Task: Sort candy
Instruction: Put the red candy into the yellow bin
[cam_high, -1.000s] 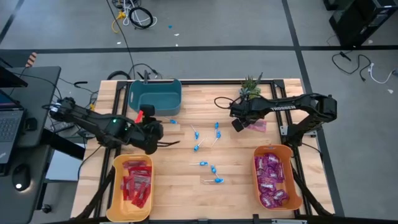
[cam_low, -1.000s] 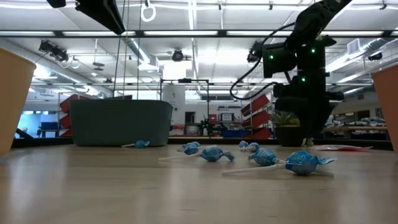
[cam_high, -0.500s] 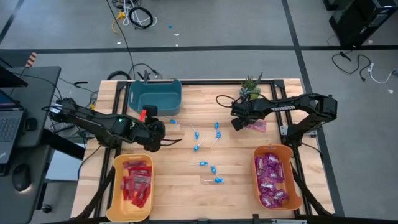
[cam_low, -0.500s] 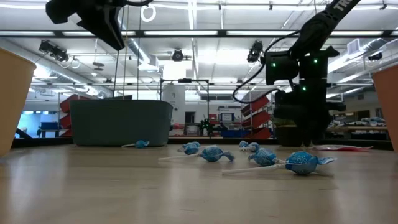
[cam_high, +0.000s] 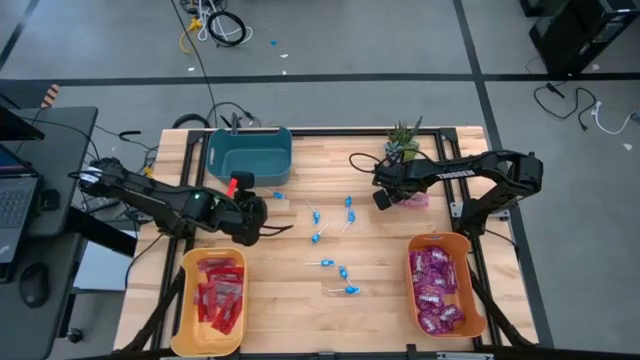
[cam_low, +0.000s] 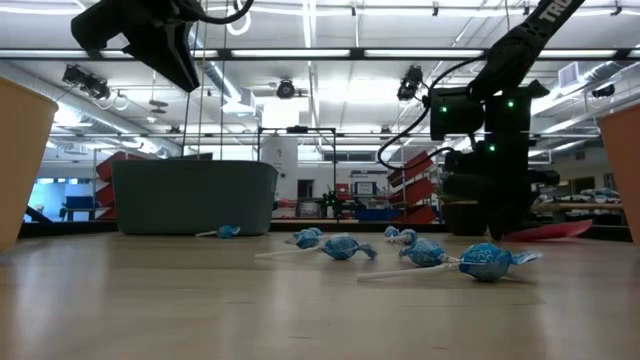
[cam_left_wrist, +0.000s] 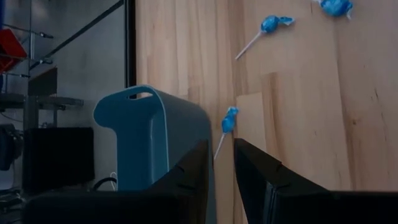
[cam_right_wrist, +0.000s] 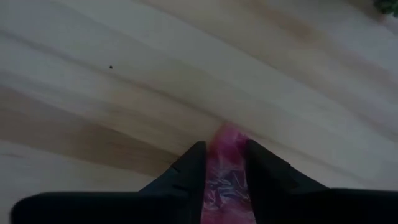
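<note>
High view — teal bin (cam_high: 249, 153) is sitting at the table's far left. The left gripper (cam_high: 262, 221) is hanging just in front of the bin, above the wood, near one lollipop (cam_high: 278, 195). More lollipops (cam_high: 332, 245) are lying scattered right of the bin, mid-table. The right gripper (cam_high: 384, 197) is reaching down well right of the bin, beside the plant (cam_high: 404, 140), onto a pink-red packet (cam_high: 415, 200). Yellow bin (cam_high: 212, 298) with red packets (cam_high: 220, 293) is sitting nearer than the teal bin; orange bin (cam_high: 448, 284) with purple packets is sitting far right.

Low view — lollipops (cam_low: 487, 262) are lying right of the teal bin (cam_low: 193, 197); the right gripper (cam_low: 497, 222) is standing down at the table, the packet's edge (cam_low: 552, 232) lifting beside it.

Left wrist view — the fingers (cam_left_wrist: 189, 177) are standing slightly apart, grasping nothing, with a lollipop (cam_left_wrist: 229, 121) lying beyond them just beside the teal bin (cam_left_wrist: 148, 137).

Right wrist view — the fingers (cam_right_wrist: 194, 167) are pinching a pink-red packet (cam_right_wrist: 226, 162) between them, against the wood.
</note>
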